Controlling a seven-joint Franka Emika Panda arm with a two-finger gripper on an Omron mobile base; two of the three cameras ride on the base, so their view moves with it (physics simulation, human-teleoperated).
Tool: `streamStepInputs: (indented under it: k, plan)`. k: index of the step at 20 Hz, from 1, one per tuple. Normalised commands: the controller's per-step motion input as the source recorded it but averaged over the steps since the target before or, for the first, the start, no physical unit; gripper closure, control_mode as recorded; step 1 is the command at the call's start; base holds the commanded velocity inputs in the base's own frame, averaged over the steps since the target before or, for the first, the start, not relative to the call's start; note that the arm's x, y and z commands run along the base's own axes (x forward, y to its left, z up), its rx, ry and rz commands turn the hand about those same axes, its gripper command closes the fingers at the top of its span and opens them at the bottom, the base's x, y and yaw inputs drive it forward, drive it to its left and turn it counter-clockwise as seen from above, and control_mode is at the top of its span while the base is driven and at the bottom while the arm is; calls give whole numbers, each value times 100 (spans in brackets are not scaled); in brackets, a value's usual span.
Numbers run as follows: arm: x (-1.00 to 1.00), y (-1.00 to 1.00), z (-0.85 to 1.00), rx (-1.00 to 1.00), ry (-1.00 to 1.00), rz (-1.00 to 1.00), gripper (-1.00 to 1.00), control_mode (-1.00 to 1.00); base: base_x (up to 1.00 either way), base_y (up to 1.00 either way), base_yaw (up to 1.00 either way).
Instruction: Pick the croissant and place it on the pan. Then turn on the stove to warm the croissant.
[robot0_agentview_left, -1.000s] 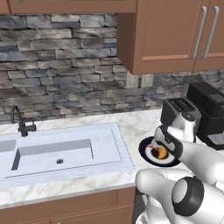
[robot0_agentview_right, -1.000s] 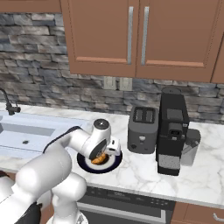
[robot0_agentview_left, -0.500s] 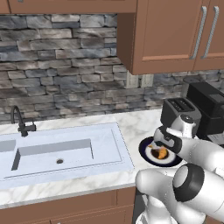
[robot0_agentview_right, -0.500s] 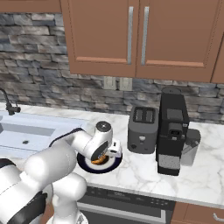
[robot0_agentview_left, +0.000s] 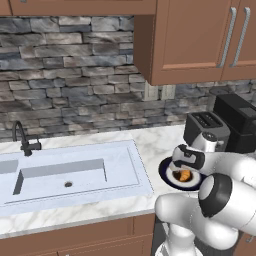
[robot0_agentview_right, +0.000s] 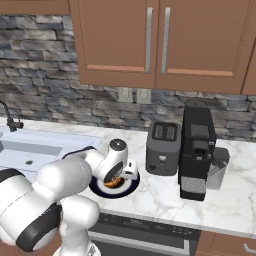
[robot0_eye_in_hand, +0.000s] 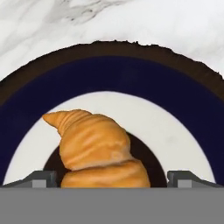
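Observation:
The croissant (robot0_eye_in_hand: 96, 153), a golden-orange curved pastry, lies on the dark centre of a round dark-rimmed plate (robot0_eye_in_hand: 131, 70) on the marble counter. My gripper (robot0_eye_in_hand: 113, 178) is open and hangs straight over it, one fingertip on each side of the pastry, neither clearly touching it. In the left base view the gripper (robot0_agentview_left: 184, 169) points down at the croissant (robot0_agentview_left: 184, 175) on the plate (robot0_agentview_left: 165, 176). In the right base view the hand covers most of the croissant (robot0_agentview_right: 114, 182) and part of the plate (robot0_agentview_right: 129, 188). The pan and the stove are out of view.
A dark toaster (robot0_agentview_left: 205, 127) (robot0_agentview_right: 162, 146) stands just behind the plate, with a black coffee machine (robot0_agentview_right: 197, 150) to its right. A white sink (robot0_agentview_left: 65, 172) with a black faucet (robot0_agentview_left: 22, 137) lies to the left. Wooden cabinets hang above.
The hand has edged a little closer over the croissant and the arm's elbow has shifted. The jaws stayed open, and the croissant and plate have not moved.

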Motion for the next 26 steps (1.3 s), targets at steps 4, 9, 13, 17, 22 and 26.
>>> streamStepInputs:
  k: [4, 9, 13, 17, 22, 26]
  plan:
    - [0, 22, -24, 0, 0, 0, -100, -100, 0, 0, 0]
    - [0, 10, -34, 0, 0, 0, -100, -100, 0, 0, 0]
    - [0, 1, -40, 0, 0, 0, 100, -100, 0, 0, 0]
    - [0, 0, -40, 0, 0, 0, 100, -100, 0, 0, 0]
    - [0, 0, -7, 0, 0, 0, 100, -100, 0, 0, 0]
    - [-3, 0, 1, 0, 0, 0, 100, -100, 0, 0, 0]
